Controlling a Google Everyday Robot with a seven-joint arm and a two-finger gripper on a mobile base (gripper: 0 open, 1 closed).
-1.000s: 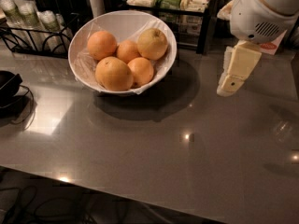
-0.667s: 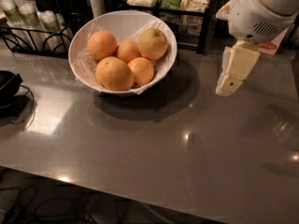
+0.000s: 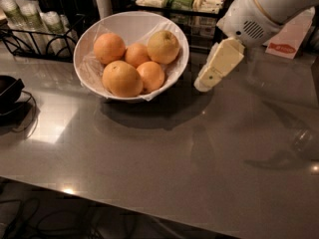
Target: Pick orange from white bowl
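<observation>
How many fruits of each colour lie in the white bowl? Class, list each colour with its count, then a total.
Orange fruits: 4
Yellow fruit: 1
Total in the white bowl: 5
The gripper hangs beside the bowl, on its right in the view, above the table.

The pincer [image 3: 203,85] hovers just beside the white bowl [image 3: 130,25] holding oranges [image 3: 122,78].
</observation>
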